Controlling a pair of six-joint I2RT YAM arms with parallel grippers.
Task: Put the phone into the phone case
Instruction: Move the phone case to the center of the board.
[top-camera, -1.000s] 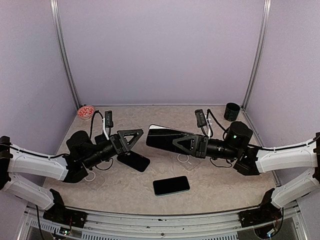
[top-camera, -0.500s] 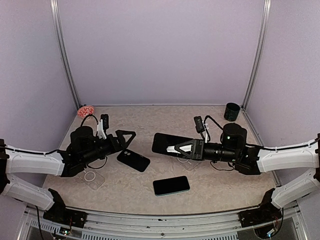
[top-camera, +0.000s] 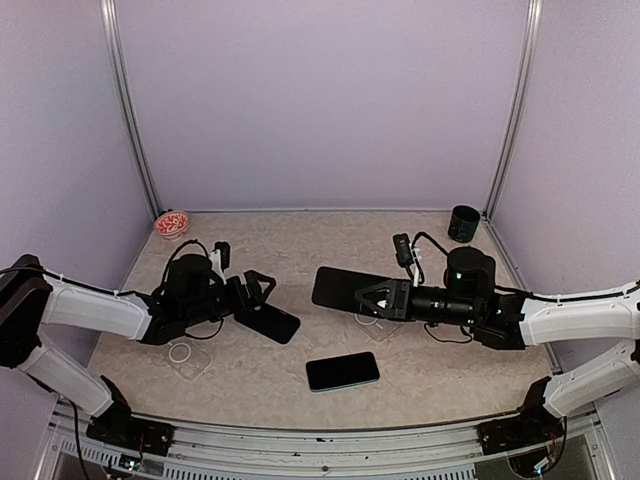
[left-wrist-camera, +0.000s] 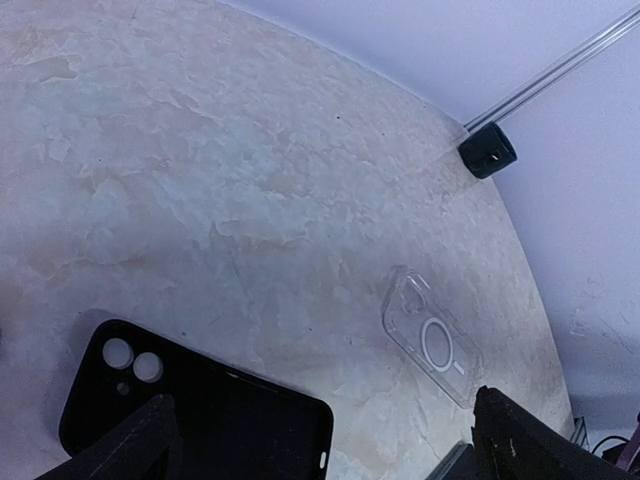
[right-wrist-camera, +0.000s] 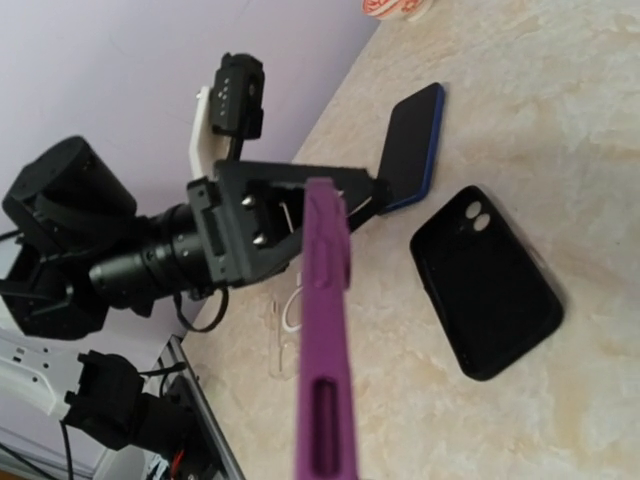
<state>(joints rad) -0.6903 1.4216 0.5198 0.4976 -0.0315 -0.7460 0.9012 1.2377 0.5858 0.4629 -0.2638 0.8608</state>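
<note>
Top external: right pincer grips the phone case, long axis pointing left; left pincer gapes open.

We log the phone, dark with a teal edge, flat near the table's front edge. The black phone case lies flat to its left, apart. The purple case is clamped in the right gripper.

White-shelled arms, black joints, looping cables, triangular black pincers.
</note>
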